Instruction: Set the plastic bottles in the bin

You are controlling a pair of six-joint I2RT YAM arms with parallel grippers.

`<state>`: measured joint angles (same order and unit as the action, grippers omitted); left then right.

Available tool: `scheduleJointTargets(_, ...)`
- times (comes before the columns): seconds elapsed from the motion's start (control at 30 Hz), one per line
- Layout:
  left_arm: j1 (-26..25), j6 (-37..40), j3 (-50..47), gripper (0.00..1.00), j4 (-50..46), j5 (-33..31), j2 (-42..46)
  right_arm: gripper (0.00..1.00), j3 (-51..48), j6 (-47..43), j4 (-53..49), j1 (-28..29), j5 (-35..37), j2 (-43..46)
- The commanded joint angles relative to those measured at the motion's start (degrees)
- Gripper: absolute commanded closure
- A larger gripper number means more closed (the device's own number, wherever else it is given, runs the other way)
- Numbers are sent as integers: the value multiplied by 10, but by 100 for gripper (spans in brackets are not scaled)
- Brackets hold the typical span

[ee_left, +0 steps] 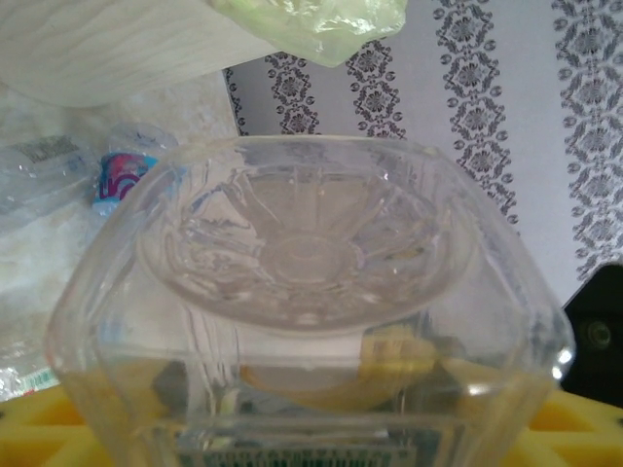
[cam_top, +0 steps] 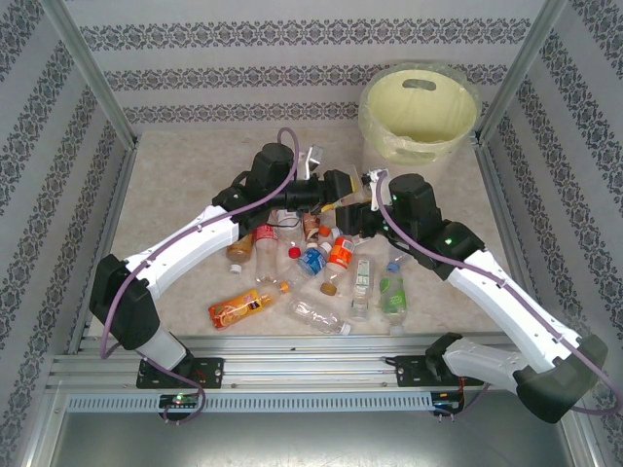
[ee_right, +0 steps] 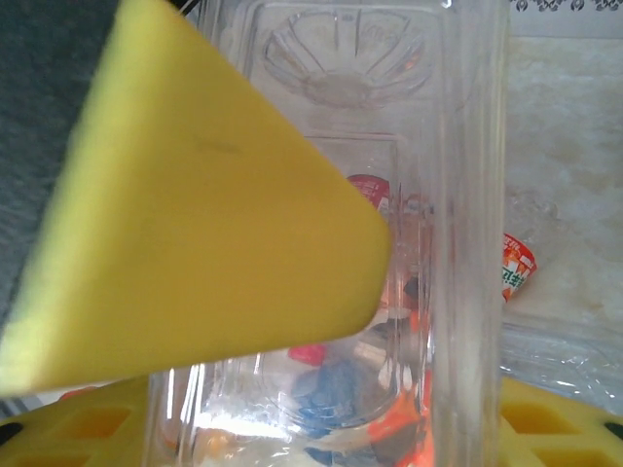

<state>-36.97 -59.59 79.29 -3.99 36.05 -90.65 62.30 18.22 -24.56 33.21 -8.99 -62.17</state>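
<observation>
Plastic bottles (cam_top: 341, 251) are lying in a loose pile in the middle of the desk (cam_top: 175, 185), while the bin (cam_top: 414, 148) is standing at the far right corner. Over the pile's far edge, the left jaws and the right jaws are meeting. Both are clamping one clear bottle (ee_left: 311, 263) between yellow pads (ee_right: 195, 214), short of the bin.
</observation>
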Motion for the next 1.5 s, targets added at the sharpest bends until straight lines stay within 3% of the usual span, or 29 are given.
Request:
scheduleJointTargets(0.0,12,-12,-3,10,41,18,4,44,4,-1,6,-5,16,19)
scheduleJointTargets(0.03,15,-24,-6,1,63,23,5,44,1,-1,3,-6,20,24)
scheduleJointTargets(0.2,38,-58,-9,0,141,45,12,44,-11,5,-9,-15,36,52)
scheduleJointTargets(0.43,70,3,14,0,124,91,26,45,-5,9,-38,-47,65,81)
scheduleJointTargets(0.6,88,132,43,0,65,146,47,45,23,0,-49,-82,73,85)
scheduleJointTargets(0.77,88,299,73,0,-76,136,71,45,71,-14,-57,-115,71,67)
scheduleJointTargets(0.87,88,349,51,0,-94,104,95,45,112,-24,-65,-134,70,44)
scheduleJointTargets(1.03,88,361,-35,0,-27,73,150,45,198,-42,-87,-168,63,-13)
scheduleJointTargets(1.27,88,389,-99,0,-7,22,196,46,298,-55,-103,-209,53,-92)
scheduleJointTargets(1.47,88,391,-125,0,10,27,221,46,388,-66,-134,-241,44,-172)
